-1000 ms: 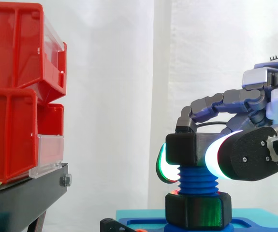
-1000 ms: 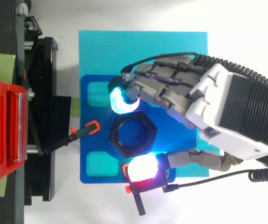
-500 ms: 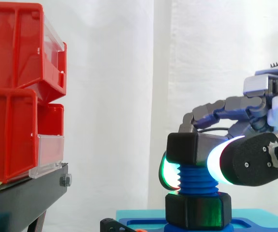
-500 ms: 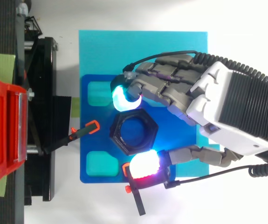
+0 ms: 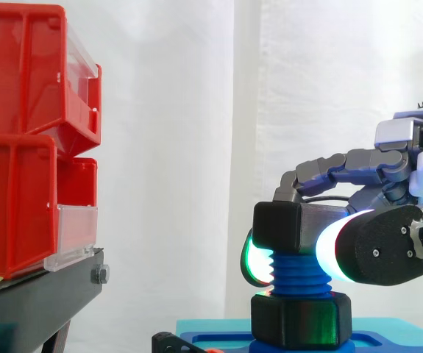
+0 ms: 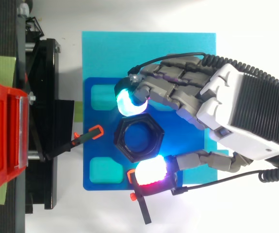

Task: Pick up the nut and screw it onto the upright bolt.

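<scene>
A blue threaded bolt [image 5: 299, 273] stands upright on a blue base plate [image 6: 176, 137]. The black hex nut [image 5: 301, 320] sits at the top of the bolt, well above the plate; from above it is a black ring [image 6: 138, 157] around the bolt. My hand [image 5: 384, 254] reaches in from the right, with curved fingers on either side of the nut. In the top view a cyan-glowing fingertip [image 6: 128, 103] and a white-red one [image 6: 151, 173] stand against opposite sides of the nut. A fingertip hides part of the nut in the side view.
Red bins [image 5: 20, 140] are stacked on a black stand [image 5: 34, 301] at the left. The blue plate lies on a cyan mat [image 6: 149, 48]. Two black clamps with orange tips [image 6: 94, 132] [image 6: 140, 196] sit at the plate's edges.
The palm has drifted slightly right and lower, and the fingers have shifted a little around the bolt. The nut stays at the top of the bolt.
</scene>
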